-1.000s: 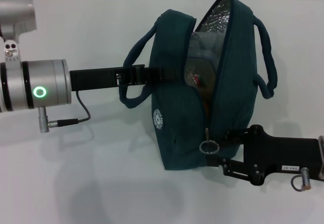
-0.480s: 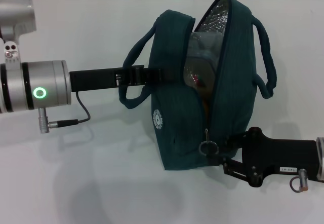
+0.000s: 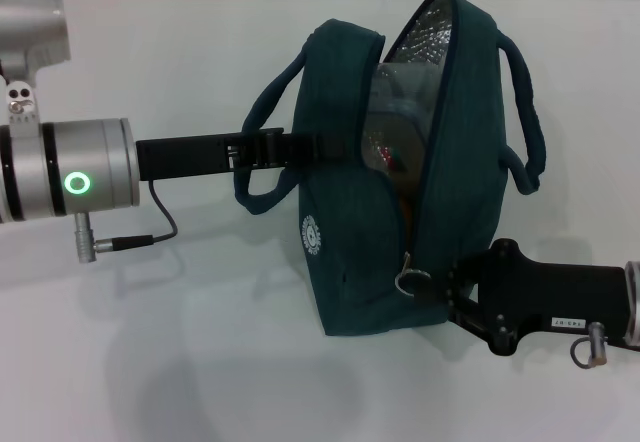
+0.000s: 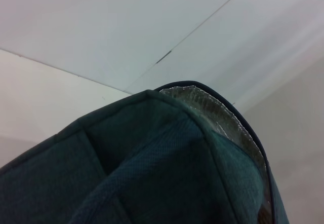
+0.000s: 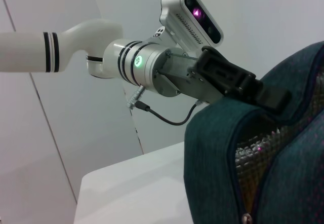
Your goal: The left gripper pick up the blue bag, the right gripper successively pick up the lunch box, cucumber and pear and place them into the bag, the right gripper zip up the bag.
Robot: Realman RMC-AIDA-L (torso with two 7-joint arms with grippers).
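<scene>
Teal fabric blue bag (image 3: 345,232) upright on white bench (image 3: 200,362), mouth gaping (foil lining showing). Left claw (image 3: 300,148) clamped on bag's side wall. Right claw (image 3: 430,290) at zipper ring (image 3: 408,280), grip state unclear.

Blue bag (image 3: 400,212): round white logo (image 3: 314,233), lettering illegible. Right gripper (image 3: 440,287): small white label (image 3: 562,318), characters unreadable. No other markings legible.

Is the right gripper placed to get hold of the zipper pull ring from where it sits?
Probably yes. The right gripper sits right beside the zipper ring at the lower front of the blue bag, with nothing between them. The left gripper holds the bag's side.
</scene>
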